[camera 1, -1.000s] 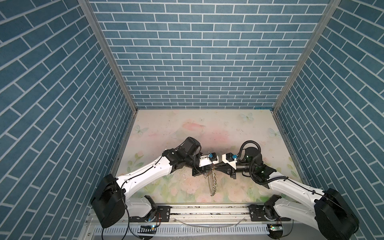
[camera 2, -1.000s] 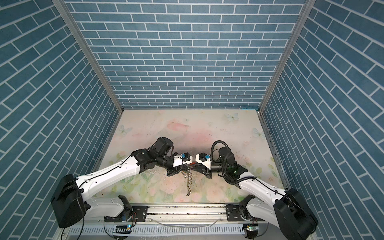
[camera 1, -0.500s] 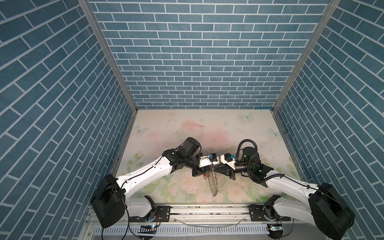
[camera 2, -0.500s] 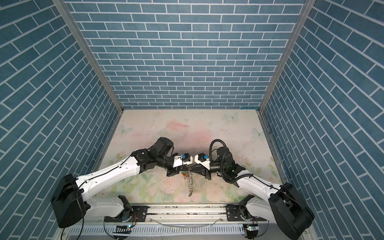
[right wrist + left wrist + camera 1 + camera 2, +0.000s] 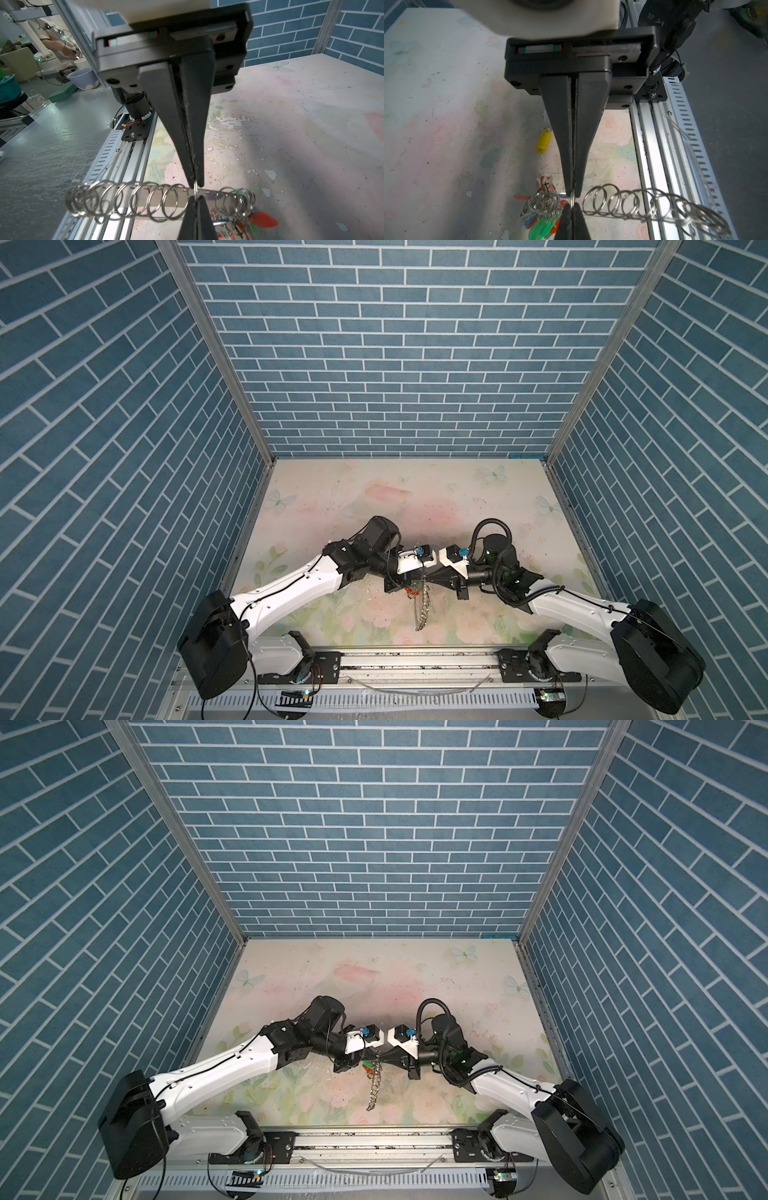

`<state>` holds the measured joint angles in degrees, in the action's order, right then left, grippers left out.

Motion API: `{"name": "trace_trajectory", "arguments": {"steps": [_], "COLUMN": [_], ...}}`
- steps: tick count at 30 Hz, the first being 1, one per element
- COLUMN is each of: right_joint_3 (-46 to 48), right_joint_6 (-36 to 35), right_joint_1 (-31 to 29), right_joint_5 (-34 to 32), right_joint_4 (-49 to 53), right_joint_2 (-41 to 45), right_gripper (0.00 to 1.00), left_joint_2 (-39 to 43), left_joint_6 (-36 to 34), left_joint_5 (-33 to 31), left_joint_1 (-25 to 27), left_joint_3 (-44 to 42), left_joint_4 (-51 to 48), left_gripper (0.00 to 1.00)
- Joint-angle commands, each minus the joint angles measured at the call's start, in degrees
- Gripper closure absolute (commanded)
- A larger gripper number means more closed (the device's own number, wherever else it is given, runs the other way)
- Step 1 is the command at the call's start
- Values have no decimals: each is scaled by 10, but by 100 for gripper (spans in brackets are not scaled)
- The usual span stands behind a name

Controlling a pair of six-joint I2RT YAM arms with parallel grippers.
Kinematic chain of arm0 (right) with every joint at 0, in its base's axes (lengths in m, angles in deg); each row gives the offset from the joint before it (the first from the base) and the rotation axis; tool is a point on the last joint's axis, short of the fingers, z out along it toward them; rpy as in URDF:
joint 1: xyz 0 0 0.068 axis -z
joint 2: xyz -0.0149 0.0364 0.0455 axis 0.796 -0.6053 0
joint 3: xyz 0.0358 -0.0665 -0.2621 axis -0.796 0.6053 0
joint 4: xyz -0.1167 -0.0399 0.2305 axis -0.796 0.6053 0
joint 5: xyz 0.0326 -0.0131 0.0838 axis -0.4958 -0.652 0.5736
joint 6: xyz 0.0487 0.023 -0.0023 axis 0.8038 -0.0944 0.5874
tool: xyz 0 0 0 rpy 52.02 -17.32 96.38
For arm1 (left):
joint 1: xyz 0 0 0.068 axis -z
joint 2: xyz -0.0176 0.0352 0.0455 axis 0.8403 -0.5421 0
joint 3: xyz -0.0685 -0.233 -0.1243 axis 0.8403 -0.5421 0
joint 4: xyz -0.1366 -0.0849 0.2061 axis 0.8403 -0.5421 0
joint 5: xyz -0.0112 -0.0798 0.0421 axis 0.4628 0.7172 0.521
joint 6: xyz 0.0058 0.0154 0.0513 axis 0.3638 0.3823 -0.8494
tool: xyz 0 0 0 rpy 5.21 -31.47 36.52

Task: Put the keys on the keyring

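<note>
Floral tabletop (image 5: 446,104) — yellow key tag apart from keyring (image 5: 143,200)

Top views: stereo pair, high above the keyring (image 5: 420,610), distant, looking steeply down toward the back wall (image 5: 407,364). Wrist cameras: close on the keyring from opposite sides, facing each other. All four views share the keyring.
</note>
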<state>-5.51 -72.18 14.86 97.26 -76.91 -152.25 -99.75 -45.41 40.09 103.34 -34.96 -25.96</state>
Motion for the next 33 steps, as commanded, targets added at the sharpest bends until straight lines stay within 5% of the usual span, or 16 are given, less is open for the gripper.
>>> {"name": "trace_trajectory", "arguments": {"steps": [1, 7, 33], "right_joint_3": [37, 82, 71], "right_joint_6": [97, 223, 204], "right_joint_1": [15, 20, 4], "right_joint_5": [-7, -8, 17], "right_joint_4": [-185, -483, -483], "right_joint_2": [-27, -137, -147], "right_gripper": [100, 100, 100], "left_joint_2": [47, 105, 38], "left_joint_6": [53, 101, 115], "left_joint_5": [1, -26, 103], "left_joint_1": [-9, -29, -69], "left_joint_3": [-48, -135, -150], "left_joint_4": [116, 233, 289], "left_gripper": [79, 73, 87]}}
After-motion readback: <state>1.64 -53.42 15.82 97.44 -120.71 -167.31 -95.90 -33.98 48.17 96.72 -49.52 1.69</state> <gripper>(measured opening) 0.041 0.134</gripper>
